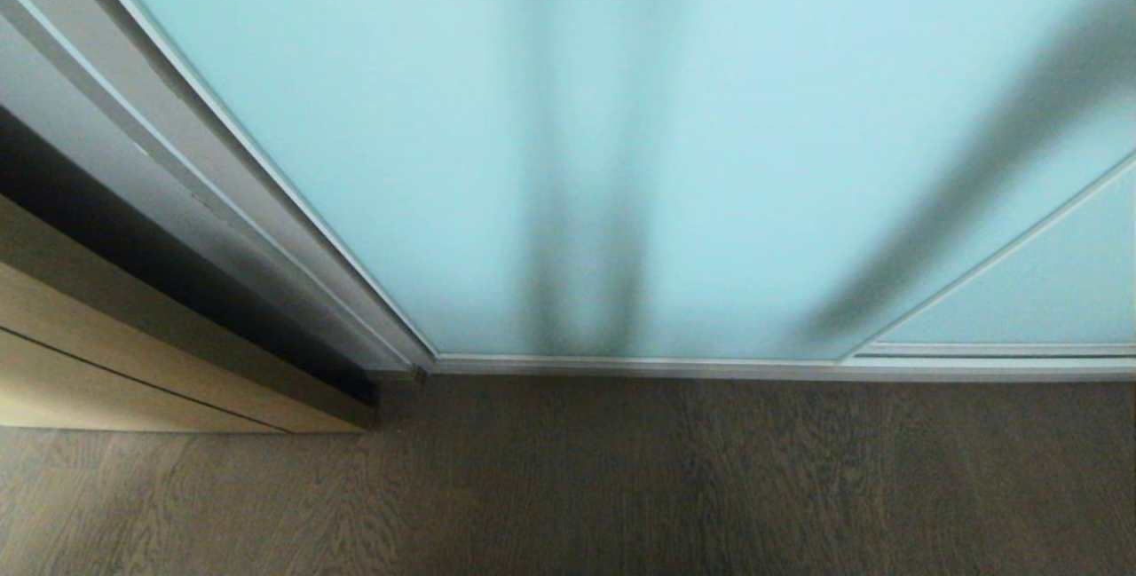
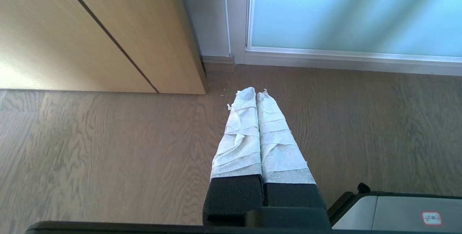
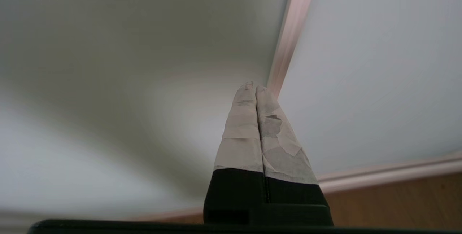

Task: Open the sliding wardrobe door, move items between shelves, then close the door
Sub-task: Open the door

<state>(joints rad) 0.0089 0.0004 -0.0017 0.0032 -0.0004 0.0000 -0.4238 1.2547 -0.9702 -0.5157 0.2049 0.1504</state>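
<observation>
Right claw (image 3: 255, 87) pinched tight, empty, near sliding wardrobe door (image 3: 361, 64)

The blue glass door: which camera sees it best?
The head view. There the sliding wardrobe door fills most of the picture, down to its bottom rail. The left wrist view shows only a lower corner; the right wrist view shows a close greyish stretch past the shut right gripper.

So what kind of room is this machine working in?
Probably a bedroom or dressing area in a home: a frosted aqua sliding wardrobe door in a silver frame, a tan wood-grain door beside it, and wood-plank flooring.
</observation>
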